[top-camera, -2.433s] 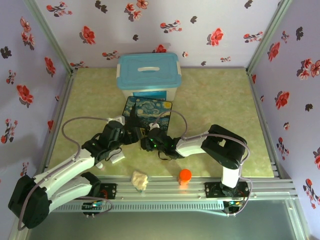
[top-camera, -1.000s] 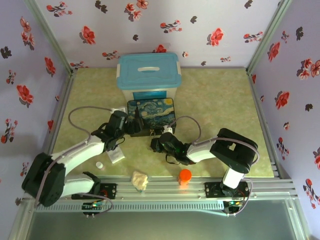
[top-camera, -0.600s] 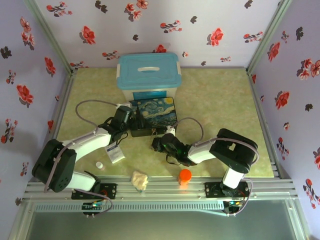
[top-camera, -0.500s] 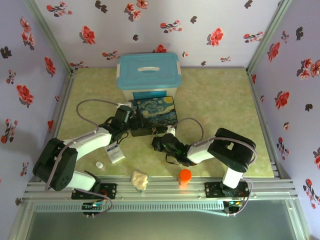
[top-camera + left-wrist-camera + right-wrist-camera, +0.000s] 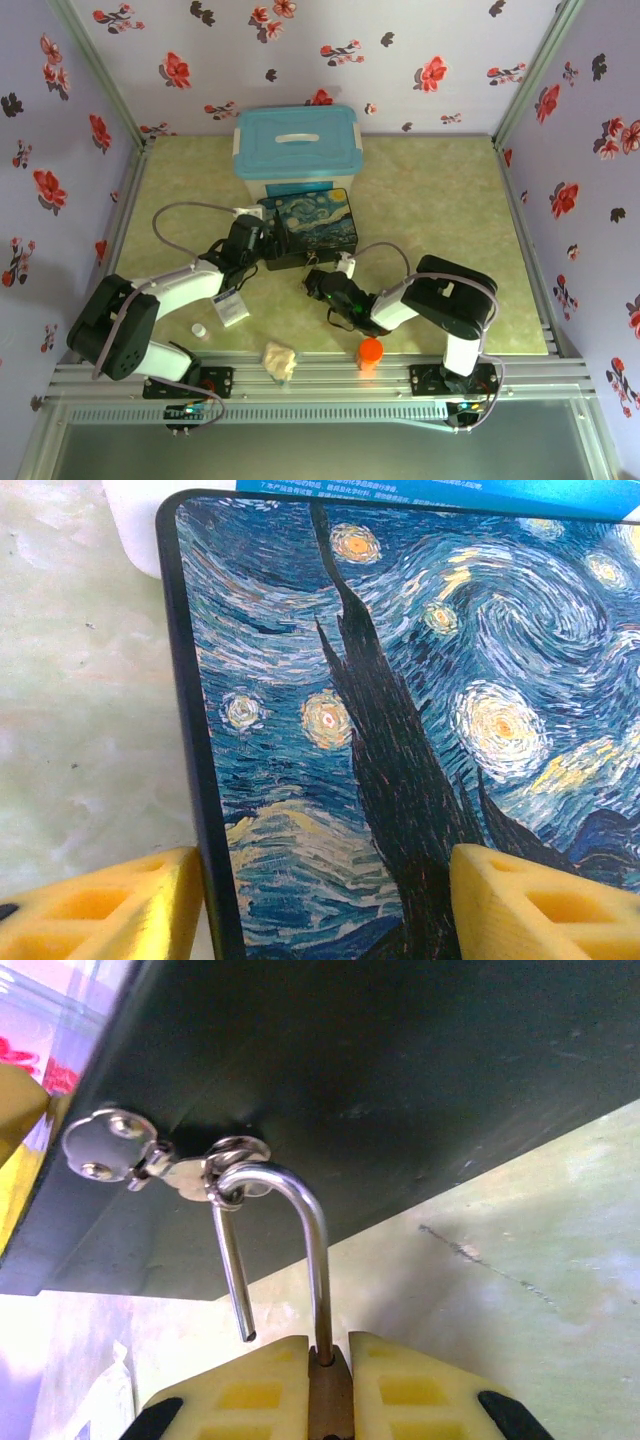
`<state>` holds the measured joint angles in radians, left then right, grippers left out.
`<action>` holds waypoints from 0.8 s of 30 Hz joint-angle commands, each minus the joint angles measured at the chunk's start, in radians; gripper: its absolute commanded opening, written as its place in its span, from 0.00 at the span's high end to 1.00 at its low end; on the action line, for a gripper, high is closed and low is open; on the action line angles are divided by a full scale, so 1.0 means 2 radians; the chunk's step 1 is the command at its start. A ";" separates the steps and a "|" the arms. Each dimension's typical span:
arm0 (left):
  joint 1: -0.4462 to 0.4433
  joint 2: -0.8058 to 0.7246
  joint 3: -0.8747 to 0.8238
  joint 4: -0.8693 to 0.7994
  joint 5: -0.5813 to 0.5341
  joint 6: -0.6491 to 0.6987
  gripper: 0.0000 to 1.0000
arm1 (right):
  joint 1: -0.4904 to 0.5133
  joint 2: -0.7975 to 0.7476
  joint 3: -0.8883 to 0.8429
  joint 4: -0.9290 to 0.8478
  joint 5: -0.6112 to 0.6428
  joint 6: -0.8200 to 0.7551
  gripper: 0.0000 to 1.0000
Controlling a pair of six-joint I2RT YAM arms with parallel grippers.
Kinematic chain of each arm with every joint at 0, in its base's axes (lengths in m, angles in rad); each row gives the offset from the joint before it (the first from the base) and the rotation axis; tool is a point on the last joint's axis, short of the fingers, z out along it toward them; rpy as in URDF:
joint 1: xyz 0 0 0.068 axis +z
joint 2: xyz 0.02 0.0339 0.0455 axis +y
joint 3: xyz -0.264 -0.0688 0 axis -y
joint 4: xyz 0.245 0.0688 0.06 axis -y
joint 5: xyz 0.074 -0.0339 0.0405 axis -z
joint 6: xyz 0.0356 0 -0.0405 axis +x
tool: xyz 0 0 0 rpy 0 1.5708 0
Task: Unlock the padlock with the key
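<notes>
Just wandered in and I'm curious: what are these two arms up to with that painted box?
The right gripper has its jaws shut on a small brass padlock. Its shackle is open at one end but hooked through the clasp of the painted box. The left gripper sits at the box's corner, jaws spread across its edge; whether they grip is unclear.

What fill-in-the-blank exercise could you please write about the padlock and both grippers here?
1. The right gripper holds the padlock by its ____, not its shackle.
2. The shackle is ____, the short leg's free end hanging loose.
3. The shackle hooks through the clasp of the painted box, which stands before the bin with the ____ lid.
4. The fingers of the left gripper, spread at that box's lid edge, are ____.
Missing words: body; open; blue; yellow.
</notes>
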<state>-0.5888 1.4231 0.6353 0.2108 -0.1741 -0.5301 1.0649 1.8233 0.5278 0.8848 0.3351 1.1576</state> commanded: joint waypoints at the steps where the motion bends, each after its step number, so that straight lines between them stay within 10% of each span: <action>1: 0.001 0.028 -0.024 -0.073 0.004 0.046 0.37 | -0.010 0.017 -0.005 0.059 0.057 0.024 0.88; 24: -0.040 0.068 0.006 -0.152 -0.036 0.095 0.55 | -0.020 -0.003 0.002 0.093 0.113 0.007 0.93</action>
<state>-0.6525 1.4918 0.7097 0.1997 -0.2264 -0.4042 1.0458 1.8553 0.4988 0.9966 0.4454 1.1862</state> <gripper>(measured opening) 0.449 0.097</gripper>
